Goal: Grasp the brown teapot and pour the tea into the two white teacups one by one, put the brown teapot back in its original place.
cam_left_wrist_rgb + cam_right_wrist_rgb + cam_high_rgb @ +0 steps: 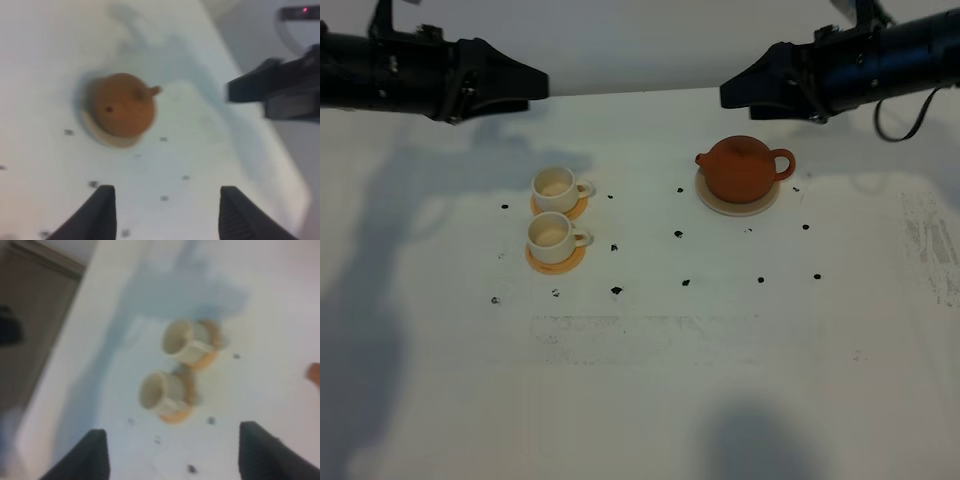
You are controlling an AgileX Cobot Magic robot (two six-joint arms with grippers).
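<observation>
The right gripper [175, 457] and the left gripper [167, 215] both hang with fingers spread, nothing between them. The brown teapot [741, 167], squat reddish clay with a knobbed lid, stands upright on the pale coaster [765, 204], near the right gripper but not touched by it. The two white teacups [555, 188] stand well off its spout side.

Bright, even light washes the white counter [620, 400] in the high view, with soft grey shadows pooling along its left side and near edge. Both wrist views are blurred: the teapot [122, 105] and cups [162, 390] look soft and out of focus beside bluish shadows.
</observation>
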